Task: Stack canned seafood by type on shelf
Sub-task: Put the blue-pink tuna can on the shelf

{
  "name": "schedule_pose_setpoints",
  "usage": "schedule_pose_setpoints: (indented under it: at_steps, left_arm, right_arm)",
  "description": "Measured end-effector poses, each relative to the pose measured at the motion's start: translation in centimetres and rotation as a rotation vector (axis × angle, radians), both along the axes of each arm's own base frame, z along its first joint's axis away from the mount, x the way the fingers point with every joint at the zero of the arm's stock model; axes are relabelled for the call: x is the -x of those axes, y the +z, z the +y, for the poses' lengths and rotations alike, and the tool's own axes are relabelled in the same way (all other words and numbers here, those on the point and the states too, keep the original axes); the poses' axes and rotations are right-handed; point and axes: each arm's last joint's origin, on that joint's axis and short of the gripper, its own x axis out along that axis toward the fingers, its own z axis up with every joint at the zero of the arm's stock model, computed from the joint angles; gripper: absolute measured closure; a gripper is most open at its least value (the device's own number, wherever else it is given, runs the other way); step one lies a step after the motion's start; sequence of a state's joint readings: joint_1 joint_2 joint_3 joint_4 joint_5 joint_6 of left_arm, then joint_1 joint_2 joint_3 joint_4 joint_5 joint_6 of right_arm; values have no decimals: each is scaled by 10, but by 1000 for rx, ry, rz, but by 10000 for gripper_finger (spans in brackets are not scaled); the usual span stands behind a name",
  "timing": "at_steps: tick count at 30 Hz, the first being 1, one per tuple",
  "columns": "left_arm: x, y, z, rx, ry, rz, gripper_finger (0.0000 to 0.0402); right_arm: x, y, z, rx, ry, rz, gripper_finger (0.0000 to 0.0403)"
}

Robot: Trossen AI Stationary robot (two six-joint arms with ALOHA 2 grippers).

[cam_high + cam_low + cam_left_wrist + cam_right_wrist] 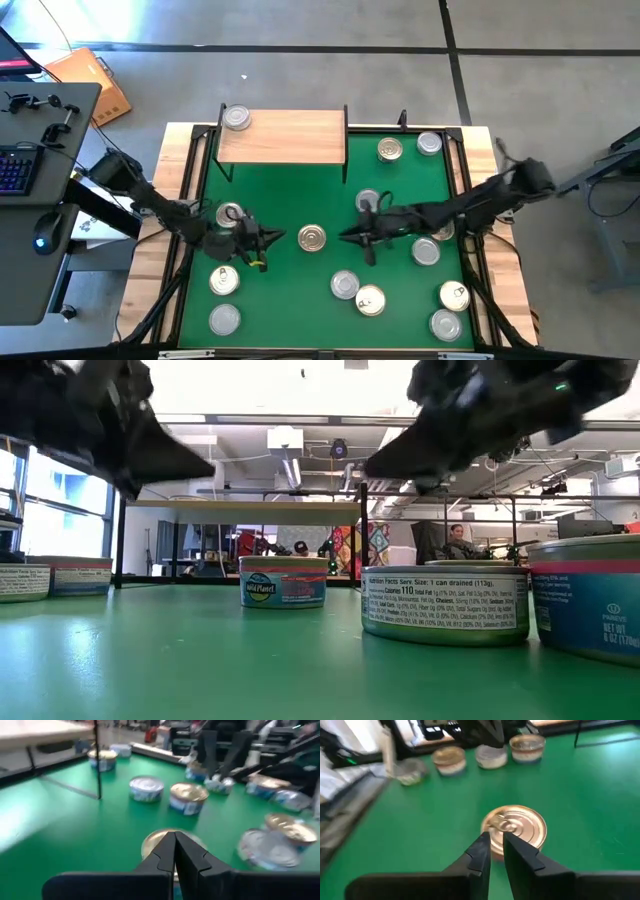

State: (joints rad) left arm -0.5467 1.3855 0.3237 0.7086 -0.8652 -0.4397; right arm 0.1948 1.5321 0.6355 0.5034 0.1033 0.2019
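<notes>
**Over the green mat, both end effectors flank one gold tin**

Near the mat's [290, 200] middle a gold-lidded tin [312, 238] sits alone. The left end effector [268, 238] hangs just to its left, fingers pressed together, holding nothing. The right end effector [352, 236] hangs on its other side, fingers a slit apart, gripping nothing. Other tins are scattered on the mat. One silver tin [237, 118] stands on the shelf's [285, 137] left corner.
</notes>
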Motion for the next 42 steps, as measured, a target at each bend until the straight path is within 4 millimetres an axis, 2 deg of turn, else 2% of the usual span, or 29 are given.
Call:
schedule_pose_setpoints:
  at_steps: [5, 9, 14, 20, 24, 29, 34, 42]
  left_arm:
    - [-7, -16, 9, -29, 53, 62, 401]
    - [-13, -19, 20, -29, 44, 93, 401]
    - [-20, -13, 26, 18, 33, 39, 401]
    - [-29, -5, 30, -63, 27, 44, 401]
    - [-38, 0, 39, -68, -22, 48, 401]
    - [-45, -1, 59, -24, -117, 82, 401]
    - [-46, -7, 77, -36, -149, 157, 401]
    - [-47, -7, 85, -45, -166, 165, 401]
  right_arm:
    - [-33, -19, -7, 56, -19, 57, 372]
    - [-48, -23, -14, 37, -28, 68, 380]
    - [-49, -35, -17, -21, -67, 63, 389]
    - [-49, -49, -3, 13, -130, -9, 402]
    - [-54, -52, 1, 37, -173, 2, 402]
    - [-60, -51, -7, 9, -234, 12, 402]
    - [-62, -55, -13, -4, -209, 123, 403]
    - [-61, -56, -5, -11, -161, 153, 403]
